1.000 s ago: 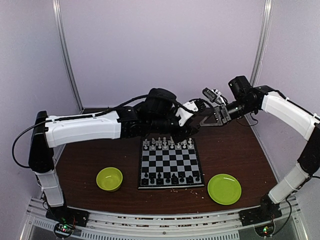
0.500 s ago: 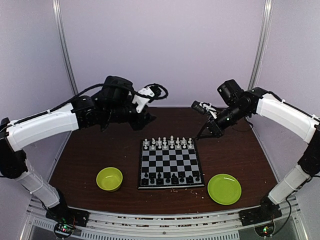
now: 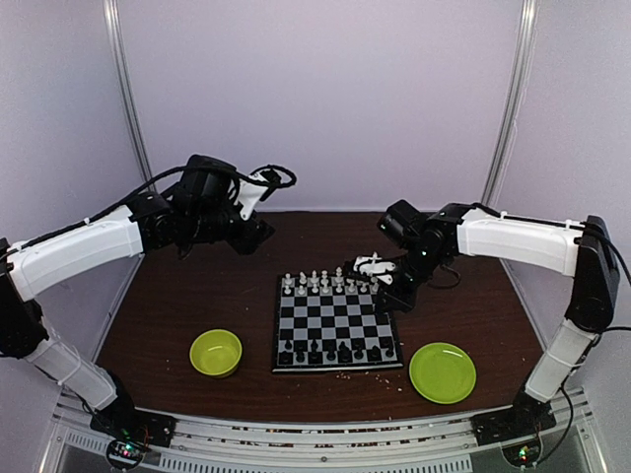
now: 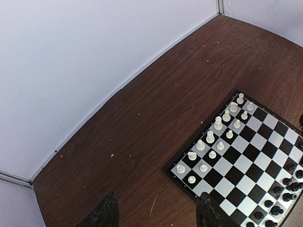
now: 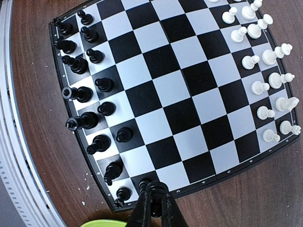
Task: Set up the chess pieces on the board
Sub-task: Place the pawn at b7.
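Dark wood-grain tabletop (image 3: 197, 296); flat square checkered board (image 3: 337, 330) centred on it. Left hand (image 4: 156, 218) fingers wide apart, empty, off the board. Right hand (image 5: 154, 202) closed on a black pawn, over board's edge. Tiny plastic chess pieces (image 3: 325, 284): white far rows, black near rows.

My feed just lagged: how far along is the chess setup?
Nearly done: white pieces fill the board's far two rows, black pieces the near two but for one pawn. Black pawn in hand: left jaws open, right jaws shut on it above the board's right side. Left: placing that last pawn.
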Robot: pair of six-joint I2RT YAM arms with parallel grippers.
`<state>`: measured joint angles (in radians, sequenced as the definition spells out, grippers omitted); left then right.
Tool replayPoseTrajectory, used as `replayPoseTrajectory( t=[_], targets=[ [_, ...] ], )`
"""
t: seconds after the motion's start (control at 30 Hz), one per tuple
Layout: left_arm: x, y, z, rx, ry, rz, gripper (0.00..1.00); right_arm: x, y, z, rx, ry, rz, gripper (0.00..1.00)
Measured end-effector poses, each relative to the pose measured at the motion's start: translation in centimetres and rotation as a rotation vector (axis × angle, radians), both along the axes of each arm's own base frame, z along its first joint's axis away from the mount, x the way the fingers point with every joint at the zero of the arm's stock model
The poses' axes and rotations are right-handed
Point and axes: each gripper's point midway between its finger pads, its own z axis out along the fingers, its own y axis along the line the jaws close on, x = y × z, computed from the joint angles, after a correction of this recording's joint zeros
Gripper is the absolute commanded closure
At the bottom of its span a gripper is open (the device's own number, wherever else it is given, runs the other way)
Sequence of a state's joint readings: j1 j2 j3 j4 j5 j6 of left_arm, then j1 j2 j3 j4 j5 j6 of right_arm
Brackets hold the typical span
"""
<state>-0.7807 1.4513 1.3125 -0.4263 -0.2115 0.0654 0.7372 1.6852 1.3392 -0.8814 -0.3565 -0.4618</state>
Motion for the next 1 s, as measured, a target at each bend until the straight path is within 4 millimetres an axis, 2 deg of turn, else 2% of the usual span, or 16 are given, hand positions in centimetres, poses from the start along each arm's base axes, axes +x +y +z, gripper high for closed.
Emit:
replayPoseTrajectory(
  t=[0.4, 0.73, 1.0],
  targets=[
    [0.1, 0.2, 0.1, 0.006, -0.005, 0.012, 0.43, -0.9, 1.5, -3.6, -0.06, 0.024, 0.064, 0.94],
    [0.1, 0.3, 0.0, 0.007, -0.004, 0.012, 0.43, -1.6, 1.2, -6.2, -0.11, 0.072, 0.084, 0.93],
    [0.1, 0.3, 0.0, 0.008, -0.003, 0.012, 0.43, -2.1, 1.2, -7.1, -0.13, 0.091, 0.096, 0.93]
  ],
)
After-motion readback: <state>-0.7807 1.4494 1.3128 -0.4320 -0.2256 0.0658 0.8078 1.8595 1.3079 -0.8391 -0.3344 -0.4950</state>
